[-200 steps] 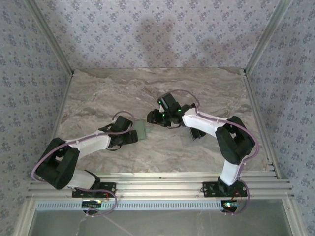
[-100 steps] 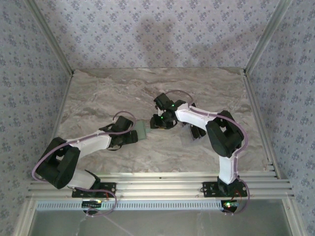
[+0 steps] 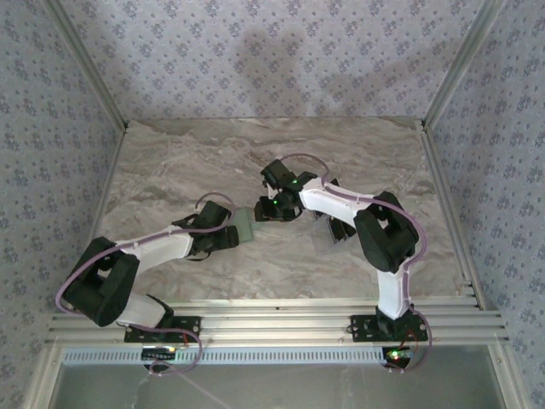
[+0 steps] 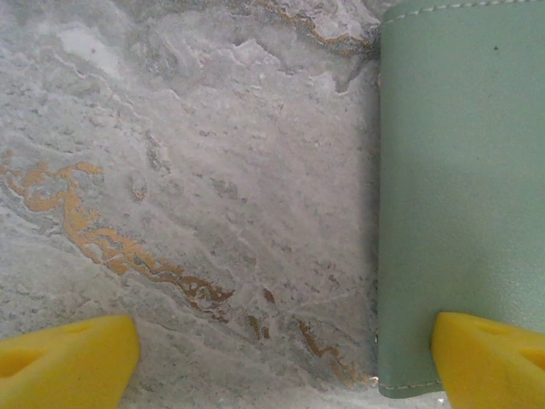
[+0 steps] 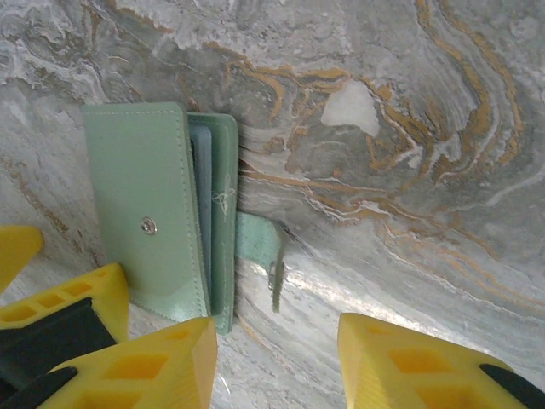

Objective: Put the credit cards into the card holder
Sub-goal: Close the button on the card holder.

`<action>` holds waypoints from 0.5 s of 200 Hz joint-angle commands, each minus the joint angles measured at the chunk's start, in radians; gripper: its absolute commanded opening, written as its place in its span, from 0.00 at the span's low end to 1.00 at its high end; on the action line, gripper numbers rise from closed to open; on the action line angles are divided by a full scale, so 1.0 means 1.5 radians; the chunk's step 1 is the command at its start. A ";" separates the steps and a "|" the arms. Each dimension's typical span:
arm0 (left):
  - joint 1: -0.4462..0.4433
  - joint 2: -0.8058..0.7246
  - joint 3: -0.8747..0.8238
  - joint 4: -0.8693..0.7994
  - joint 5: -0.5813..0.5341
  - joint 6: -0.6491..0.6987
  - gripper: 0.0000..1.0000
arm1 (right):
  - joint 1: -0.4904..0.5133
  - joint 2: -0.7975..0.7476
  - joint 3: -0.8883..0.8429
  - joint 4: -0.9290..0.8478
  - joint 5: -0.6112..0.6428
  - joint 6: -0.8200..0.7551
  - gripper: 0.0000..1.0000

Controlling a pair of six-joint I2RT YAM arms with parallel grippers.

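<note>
Top external is showing me the green card holder (image 3: 245, 225) lying flat on the marble table (image 3: 170, 162), near the middle, between my two arms. The left gripper (image 3: 230, 233) is sitting right at its left side, and the right gripper (image 3: 266, 209) is hanging just beside its right side. In the left wrist view, the left gripper (image 4: 281, 345) is standing wide open, with one yellow fingertip (image 4: 490, 358) over the edge of the card holder (image 4: 460, 187) and bare table under the other. In the right wrist view, the right gripper (image 5: 277, 336) is holding its fingers apart and gripping nothing, while the card holder (image 5: 140, 196) is lying just ahead with its little strap (image 5: 260, 247) sticking out sideways. Some dark shapes under the right arm are maybe the credit cards (image 3: 342, 232), but I cannot tell.
</note>
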 commanded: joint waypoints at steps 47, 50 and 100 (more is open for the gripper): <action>-0.001 0.047 -0.019 0.011 0.028 -0.010 0.91 | 0.001 0.033 0.026 -0.026 0.002 -0.016 0.34; -0.001 0.047 -0.019 0.011 0.028 -0.010 0.91 | 0.001 0.033 0.027 -0.026 0.002 -0.015 0.34; -0.001 0.048 -0.018 0.013 0.029 -0.011 0.91 | -0.002 0.036 0.027 -0.028 -0.001 -0.015 0.23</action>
